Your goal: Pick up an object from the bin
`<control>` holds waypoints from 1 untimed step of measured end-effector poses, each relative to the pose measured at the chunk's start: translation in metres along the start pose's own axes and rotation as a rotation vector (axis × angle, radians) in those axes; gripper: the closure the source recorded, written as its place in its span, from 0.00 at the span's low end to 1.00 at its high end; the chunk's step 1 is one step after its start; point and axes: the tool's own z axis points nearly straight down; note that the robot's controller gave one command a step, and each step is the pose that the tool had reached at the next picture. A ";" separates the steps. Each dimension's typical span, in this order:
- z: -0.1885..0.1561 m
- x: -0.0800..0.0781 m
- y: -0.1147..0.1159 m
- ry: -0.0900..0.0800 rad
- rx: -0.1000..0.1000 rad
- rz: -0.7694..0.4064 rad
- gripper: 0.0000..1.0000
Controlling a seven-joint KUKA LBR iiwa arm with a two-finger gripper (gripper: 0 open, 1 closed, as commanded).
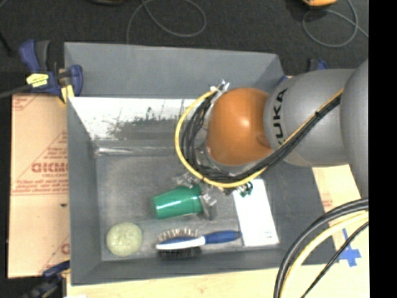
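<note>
Bin point(80, 197) contents, left to right. Pale speckled ball point(124, 238), well to the lower left of the pincer. Green cup point(177, 203), a tapered beaker lying on its side, its right end just at the pincer point(200, 192). A blue-handled brush point(186, 241) lies below the cup. The pincer sits largely hidden under the orange cover point(234, 126); its opening, and any hold on the cup, cannot be told. White card point(257, 219), lower right of the pincer.

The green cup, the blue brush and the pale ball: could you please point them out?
green cup point(175, 204), camera view, middle of its side.
blue brush point(198, 240), camera view, where head meets handle.
pale ball point(124, 238), camera view, its centre.
</note>
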 end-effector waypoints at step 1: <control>-0.015 -0.005 -0.002 -0.004 0.002 0.000 1.00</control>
